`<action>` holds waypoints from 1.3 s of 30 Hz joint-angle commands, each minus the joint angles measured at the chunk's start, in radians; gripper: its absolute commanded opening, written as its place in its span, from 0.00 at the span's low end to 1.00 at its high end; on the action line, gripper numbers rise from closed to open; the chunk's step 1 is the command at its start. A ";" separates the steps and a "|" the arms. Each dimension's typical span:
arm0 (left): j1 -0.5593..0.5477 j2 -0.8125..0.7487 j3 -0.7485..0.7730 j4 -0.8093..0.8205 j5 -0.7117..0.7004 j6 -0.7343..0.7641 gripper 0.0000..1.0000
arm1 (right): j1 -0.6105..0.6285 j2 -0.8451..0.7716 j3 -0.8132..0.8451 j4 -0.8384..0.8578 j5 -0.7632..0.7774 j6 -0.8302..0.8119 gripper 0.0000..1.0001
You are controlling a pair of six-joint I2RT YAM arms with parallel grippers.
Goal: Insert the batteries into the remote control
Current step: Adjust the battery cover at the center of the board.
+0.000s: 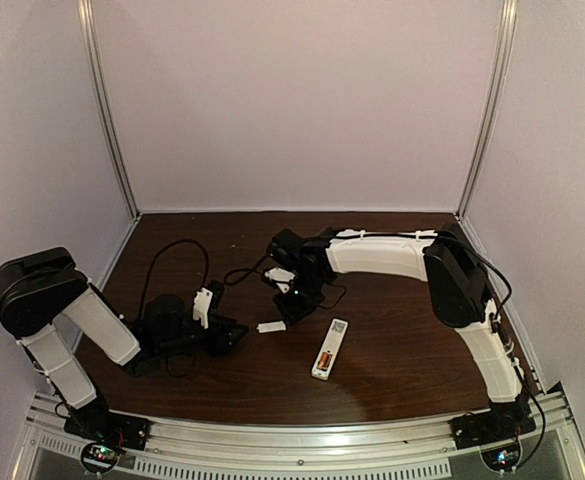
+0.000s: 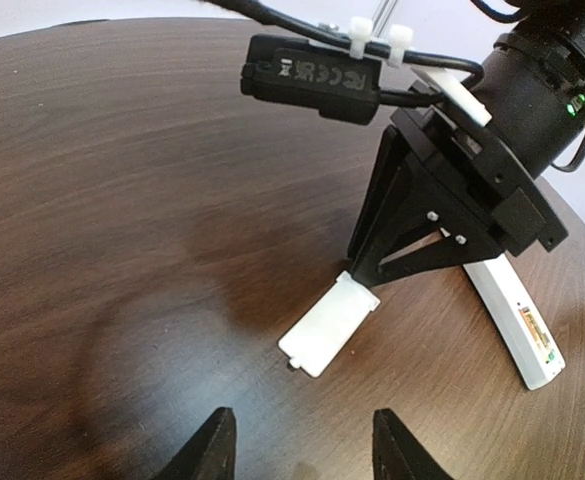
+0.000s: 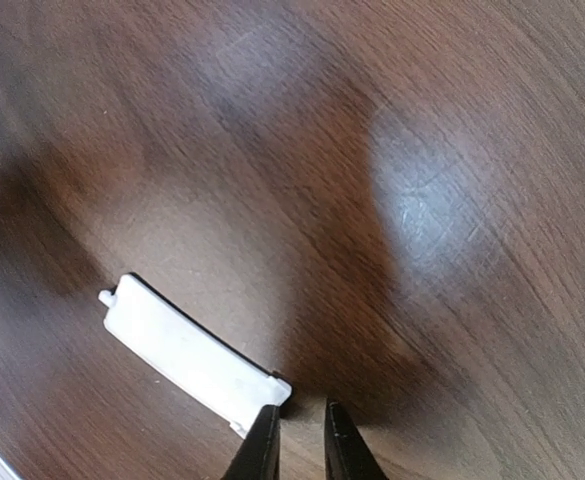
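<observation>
Two grippers over one table: your left gripper and right gripper, each with two fingers. One white cover lies at the right gripper's fingertips. One remote lies ahead and to the right of your left gripper. Orange batteries show in its open bay, but you cannot tell how many.

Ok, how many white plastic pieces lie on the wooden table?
2: a small flat white cover plate at the right gripper's fingertips; a slim white remote control to its right, not touching.
</observation>
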 commanded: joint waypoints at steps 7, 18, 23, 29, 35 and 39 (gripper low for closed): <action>-0.006 0.017 0.004 0.025 0.010 0.001 0.47 | -0.040 -0.014 -0.045 0.046 -0.085 0.029 0.18; -0.006 0.019 0.000 0.028 0.008 -0.005 0.47 | 0.003 0.019 -0.029 0.018 -0.027 0.025 0.15; -0.006 0.020 0.000 0.028 0.013 -0.009 0.47 | 0.014 0.033 -0.029 0.003 0.034 0.021 0.10; -0.025 0.029 -0.004 0.031 0.011 -0.034 0.47 | 0.031 0.057 -0.026 -0.017 0.080 0.013 0.08; -0.034 0.056 -0.024 0.089 0.012 -0.068 0.47 | 0.031 0.047 -0.031 -0.003 0.038 0.029 0.22; -0.034 0.060 -0.020 0.093 0.014 -0.066 0.47 | 0.009 0.036 -0.035 0.012 -0.013 0.034 0.21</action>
